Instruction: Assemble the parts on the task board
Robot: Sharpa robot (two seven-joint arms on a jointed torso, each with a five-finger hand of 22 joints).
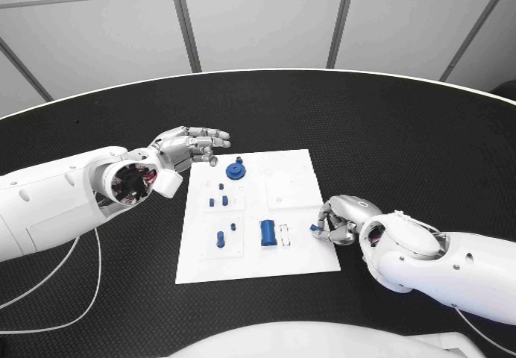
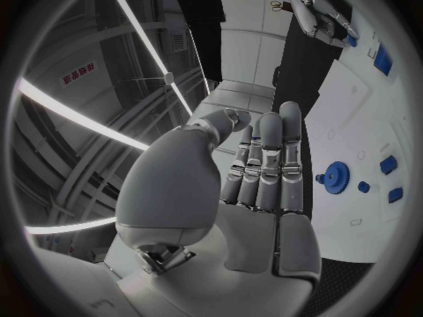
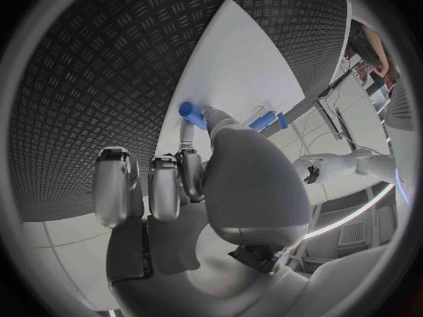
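Task board (image 1: 290, 257) on black table (image 1: 376, 119), blue parts (image 1: 267, 232), right hand (image 1: 335, 221) at edge

Only one piece of writing shows: a small sign with red characters (image 2: 78, 75) on a dark grey duct up by the ceiling, seen in the left wrist view well beyond the left hand (image 2: 251, 183), off to the thumb's side and far behind the fingers. The characters are too small and blurred to read. No lettering or numbers can be made out elsewhere.
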